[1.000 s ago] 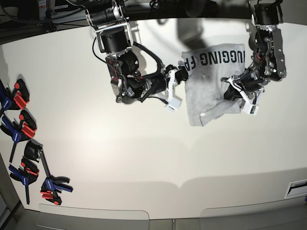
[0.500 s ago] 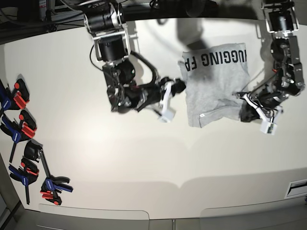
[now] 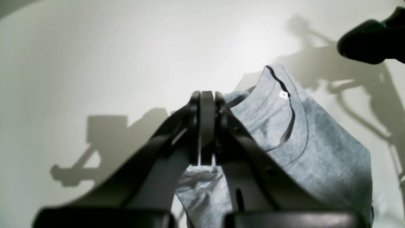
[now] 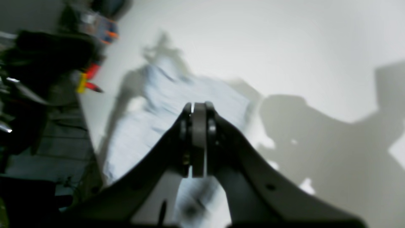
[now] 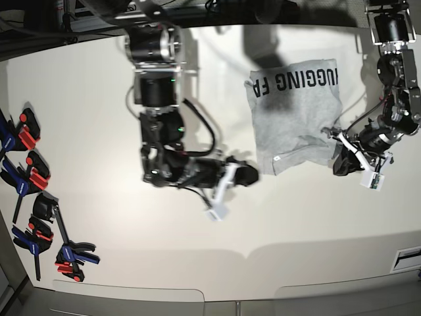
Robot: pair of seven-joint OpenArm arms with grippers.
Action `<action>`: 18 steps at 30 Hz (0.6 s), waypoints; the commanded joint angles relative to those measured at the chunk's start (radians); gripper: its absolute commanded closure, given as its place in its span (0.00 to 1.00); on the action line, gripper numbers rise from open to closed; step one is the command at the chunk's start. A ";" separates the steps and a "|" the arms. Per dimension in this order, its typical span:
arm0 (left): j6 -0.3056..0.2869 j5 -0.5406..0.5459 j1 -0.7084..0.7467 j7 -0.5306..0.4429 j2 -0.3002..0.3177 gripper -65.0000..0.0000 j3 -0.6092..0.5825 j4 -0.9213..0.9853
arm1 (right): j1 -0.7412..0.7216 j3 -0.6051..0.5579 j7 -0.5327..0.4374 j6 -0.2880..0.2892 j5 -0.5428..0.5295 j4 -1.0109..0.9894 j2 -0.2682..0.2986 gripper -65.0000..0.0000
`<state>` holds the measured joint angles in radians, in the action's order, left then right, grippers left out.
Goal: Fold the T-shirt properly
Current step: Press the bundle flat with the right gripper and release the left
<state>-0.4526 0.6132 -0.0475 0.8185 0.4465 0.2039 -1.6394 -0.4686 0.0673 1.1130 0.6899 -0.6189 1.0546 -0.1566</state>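
Observation:
The light grey T-shirt (image 5: 293, 115) lies partly folded at the back right of the white table, with black lettering along its far edge. It also shows in the left wrist view (image 3: 316, 148), collar and a small white tag (image 3: 283, 94) facing up. My left gripper (image 5: 341, 163) is shut and empty, just off the shirt's near right corner; its jaws (image 3: 202, 126) are pressed together. My right gripper (image 5: 248, 174) is shut and empty, well above bare table just off the shirt's near left corner. In the right wrist view its jaws (image 4: 197, 139) are closed, with the shirt (image 4: 164, 104) blurred beyond them.
Several red, blue and black spring clamps (image 5: 29, 178) lie along the table's left edge. The right arm's cables and links (image 5: 164, 151) stretch across the table left of the shirt. A small label (image 5: 408, 258) sits at the near right edge.
My right gripper has swung away from the shirt's left edge toward the table's front. My left gripper has come off the shirt's right side and now sits at its near right corner.

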 commanded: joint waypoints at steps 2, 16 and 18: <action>-0.003 0.016 -0.019 -0.023 0.017 1.00 0.007 -0.020 | -0.032 -0.048 -0.008 0.008 -0.085 0.046 0.000 1.00; 0.013 -0.010 0.018 -0.022 0.019 1.00 0.276 -0.020 | -0.016 -0.536 -0.018 0.008 -0.169 0.174 0.000 1.00; 0.028 -0.010 0.040 -0.024 0.019 1.00 0.325 -0.020 | -0.007 -0.589 -0.037 0.008 -0.142 0.174 0.000 1.00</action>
<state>-0.4263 0.5900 0.0063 0.8188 0.4461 0.5224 -1.6409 -0.4469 -0.5262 1.0992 0.6891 -0.7383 1.2110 -0.1444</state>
